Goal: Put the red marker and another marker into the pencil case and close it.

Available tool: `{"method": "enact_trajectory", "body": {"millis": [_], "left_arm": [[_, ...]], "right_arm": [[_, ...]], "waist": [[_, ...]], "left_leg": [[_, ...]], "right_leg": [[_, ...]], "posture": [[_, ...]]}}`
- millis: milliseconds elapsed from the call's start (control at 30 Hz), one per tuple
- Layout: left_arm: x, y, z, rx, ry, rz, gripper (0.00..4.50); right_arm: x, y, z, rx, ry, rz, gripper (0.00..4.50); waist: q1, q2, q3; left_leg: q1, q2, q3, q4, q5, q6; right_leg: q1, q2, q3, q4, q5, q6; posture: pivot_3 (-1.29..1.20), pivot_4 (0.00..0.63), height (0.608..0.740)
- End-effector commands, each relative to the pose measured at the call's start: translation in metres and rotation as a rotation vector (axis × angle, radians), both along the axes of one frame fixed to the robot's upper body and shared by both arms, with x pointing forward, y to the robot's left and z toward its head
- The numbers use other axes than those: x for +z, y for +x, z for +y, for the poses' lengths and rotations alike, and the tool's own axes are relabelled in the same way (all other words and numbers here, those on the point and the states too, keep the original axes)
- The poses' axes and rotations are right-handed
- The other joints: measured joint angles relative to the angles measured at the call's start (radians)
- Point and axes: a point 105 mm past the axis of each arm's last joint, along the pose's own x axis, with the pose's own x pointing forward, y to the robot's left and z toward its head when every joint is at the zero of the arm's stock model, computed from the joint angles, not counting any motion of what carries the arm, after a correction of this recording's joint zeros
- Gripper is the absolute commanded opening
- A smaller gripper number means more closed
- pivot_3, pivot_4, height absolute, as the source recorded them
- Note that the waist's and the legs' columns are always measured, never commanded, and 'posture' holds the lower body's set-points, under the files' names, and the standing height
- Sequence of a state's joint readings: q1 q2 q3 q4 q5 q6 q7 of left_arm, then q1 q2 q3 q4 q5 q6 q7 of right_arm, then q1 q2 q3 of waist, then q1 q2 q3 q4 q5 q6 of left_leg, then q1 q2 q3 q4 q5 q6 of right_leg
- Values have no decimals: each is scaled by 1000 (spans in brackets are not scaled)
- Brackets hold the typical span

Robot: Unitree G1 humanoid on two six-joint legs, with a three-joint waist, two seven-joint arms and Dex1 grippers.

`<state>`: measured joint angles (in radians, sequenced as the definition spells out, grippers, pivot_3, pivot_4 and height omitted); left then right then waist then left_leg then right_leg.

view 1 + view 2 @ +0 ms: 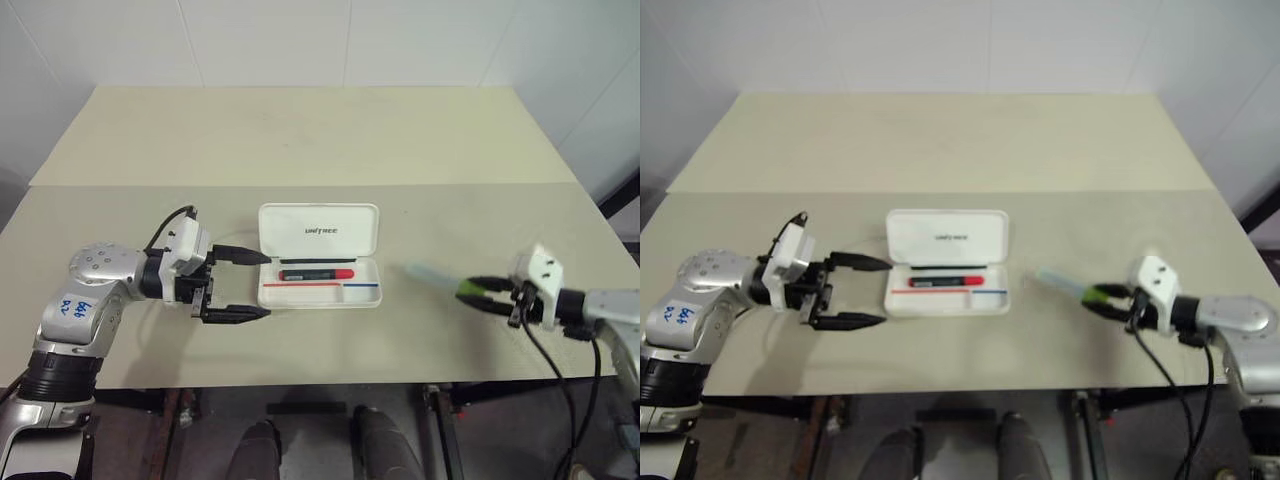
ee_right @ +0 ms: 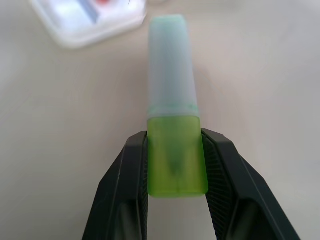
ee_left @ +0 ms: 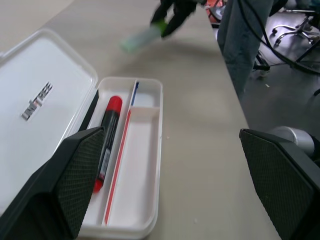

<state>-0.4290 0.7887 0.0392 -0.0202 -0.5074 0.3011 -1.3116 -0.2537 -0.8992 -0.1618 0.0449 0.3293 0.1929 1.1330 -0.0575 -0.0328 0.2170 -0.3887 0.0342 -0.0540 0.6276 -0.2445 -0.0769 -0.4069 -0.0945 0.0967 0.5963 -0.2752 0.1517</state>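
Pale walls back a beige table (image 1: 300,130) with the open pencil case (image 1: 320,257) at its middle, the red marker (image 1: 316,273) already lying lengthwise in the tray. Right of the case, the right gripper (image 2: 175,165) is clamped on the lime cap of the green marker (image 2: 172,95), whose pale body points toward the case across bare tabletop. Its long axis runs roughly in line with the tray's length. Just left of the case, the left gripper (image 1: 240,285) hangs spread wide, holding nothing. Only a little open table lies between marker and case.
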Motion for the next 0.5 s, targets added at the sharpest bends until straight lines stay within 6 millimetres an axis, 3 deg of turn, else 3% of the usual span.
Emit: {"method": "enact_trajectory", "body": {"millis": [33, 133, 200, 333, 500], "left_arm": [[11, 2, 11, 36, -3, -68, 4500], [11, 3, 18, 66, -3, -75, 4500], [11, 3, 22, 81, -2, -79, 4500], [11, 1, 30, 103, 10, -76, 4500], [8, -2, 41, 136, 29, -64, 4500]], "right_arm": [[24, 5, 17, 81, -10, -84, 1115], [34, 6, 49, 191, 12, -110, 1115], [37, 6, 73, 271, 24, -121, 1115], [38, 10, 117, 389, 58, -113, 1115], [32, 14, 157, 468, 79, -90, 1115]], "waist": [[1, 0, 0], [0, 0, 0], [-1, 0, 0], [1, 0, 0], [2, 0, 0]], "left_leg": [[0, 0, 0, 0, 0, 0], [-1, 0, 0, 0, 0, 0], [-1, 0, 0, -1, 0, 0], [-1, 0, 0, -1, 0, 0], [-2, 0, 0, -3, -1, 0]], "right_leg": [[0, 0, 0, 0, 0, 0], [0, 0, 0, 0, 0, 1], [-1, 0, 0, 0, 6, 12], [-2, 0, 0, 0, 7, 13], [-3, 0, 0, 1, 7, 13]], "posture": [[0, 150, 740], [0, 150, 740], [0, 150, 740], [0, 150, 740], [0, 150, 740]]}}
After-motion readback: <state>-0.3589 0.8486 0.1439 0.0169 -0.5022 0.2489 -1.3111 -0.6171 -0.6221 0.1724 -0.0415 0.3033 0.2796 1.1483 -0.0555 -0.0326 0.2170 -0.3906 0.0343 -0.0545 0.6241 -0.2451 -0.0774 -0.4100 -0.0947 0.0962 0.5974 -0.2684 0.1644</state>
